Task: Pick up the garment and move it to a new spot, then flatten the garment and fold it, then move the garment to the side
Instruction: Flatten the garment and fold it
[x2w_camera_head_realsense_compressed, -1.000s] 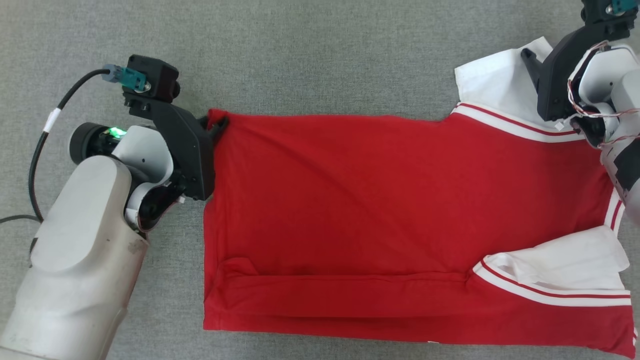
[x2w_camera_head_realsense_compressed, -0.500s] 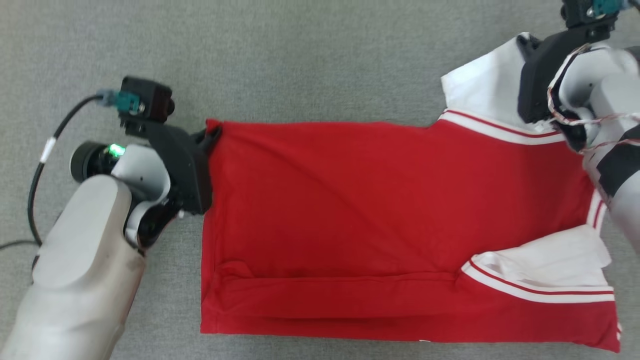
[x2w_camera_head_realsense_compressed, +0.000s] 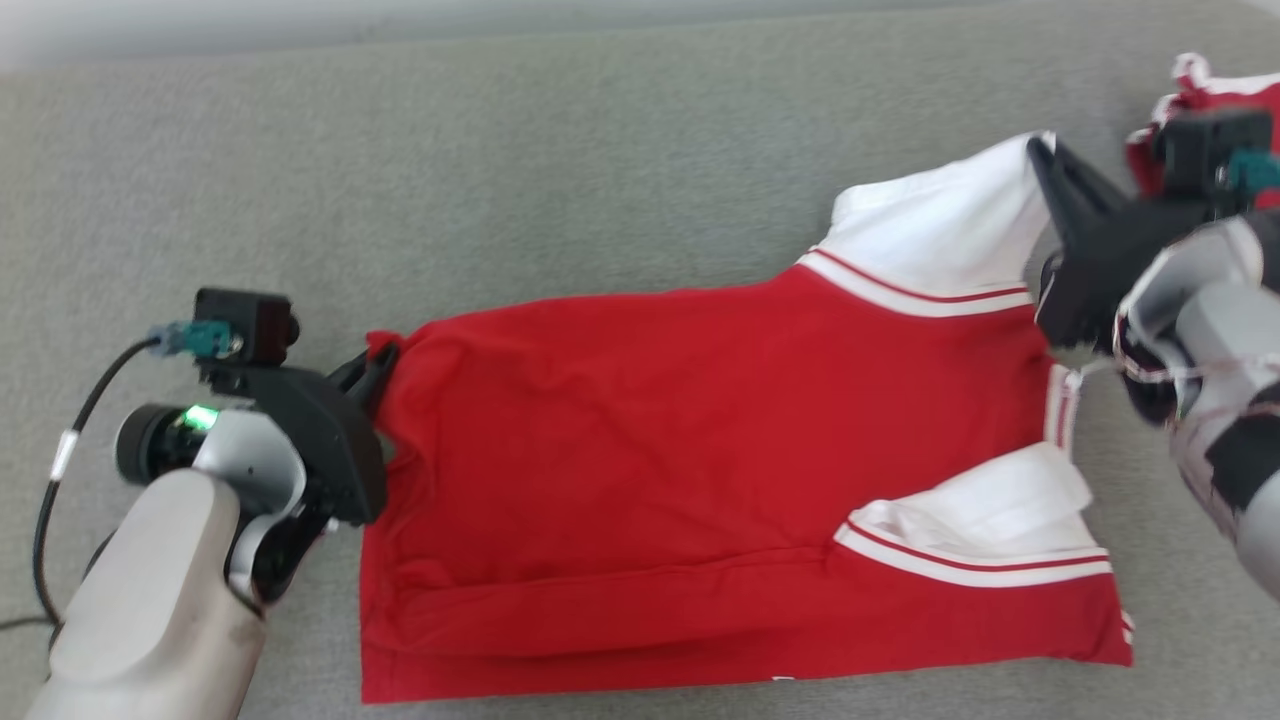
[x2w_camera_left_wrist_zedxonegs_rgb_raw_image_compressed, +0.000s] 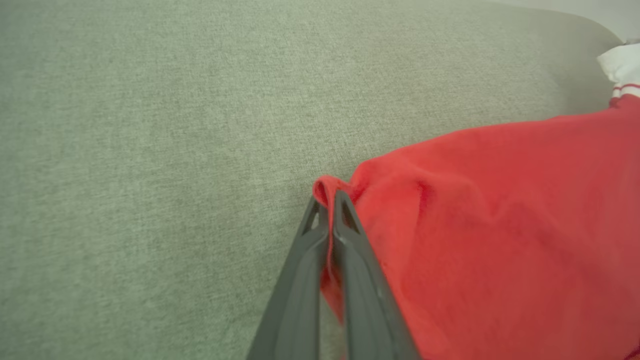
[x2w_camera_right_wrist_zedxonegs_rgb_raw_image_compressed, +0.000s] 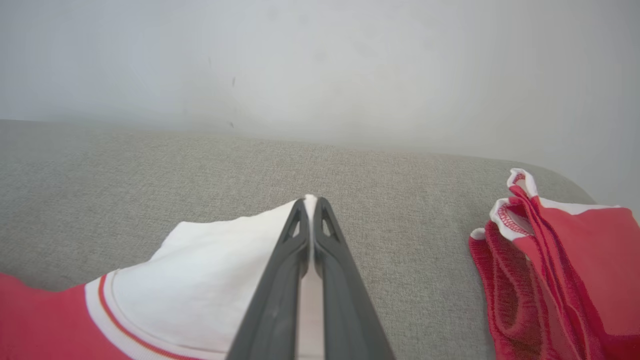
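Head view: the red jersey-style shirt (x2w_camera_head_realsense_compressed: 700, 440) lies spread across the middle of the frame on the grey fabric surface (x2w_camera_head_realsense_compressed: 560, 170). Its hem is to the left and its sleeves are to the right.

At centre left, the left gripper (x2w_camera_head_realsense_compressed: 378, 358) is clamped tight on the shirt's upper-left hem corner. In the left wrist view the left gripper (x2w_camera_left_wrist_zedxonegs_rgb_raw_image_compressed: 327, 202) has its two dark fingers pressed together, with a red nub of cloth poking out at their tips. The rest of the shirt (x2w_camera_left_wrist_zedxonegs_rgb_raw_image_compressed: 500, 225) runs off to the right of that frame.

At upper right, the right gripper (x2w_camera_head_realsense_compressed: 1042, 152) is closed on the tip of the upper white sleeve (x2w_camera_head_realsense_compressed: 940, 230), which is pulled to a point. The right wrist view confirms it: the right gripper (x2w_camera_right_wrist_zedxonegs_rgb_raw_image_compressed: 310, 205) has white fabric sandwiched between its fingers, and the sleeve (x2w_camera_right_wrist_zedxonegs_rgb_raw_image_compressed: 210, 280) fans down to the lower left, ending in striped trim.

The other white sleeve (x2w_camera_head_realsense_compressed: 990, 510) lies folded in over the red body at lower right. A long crease runs along the shirt's lower edge.

A second, bunched red garment (x2w_camera_head_realsense_compressed: 1215, 85) with white edging sits in the top right corner, apart from the shirt. The right wrist view has that garment (x2w_camera_right_wrist_zedxonegs_rgb_raw_image_compressed: 565, 260) at the right edge, with a pale wall (x2w_camera_right_wrist_zedxonegs_rgb_raw_image_compressed: 320, 65) behind the surface.
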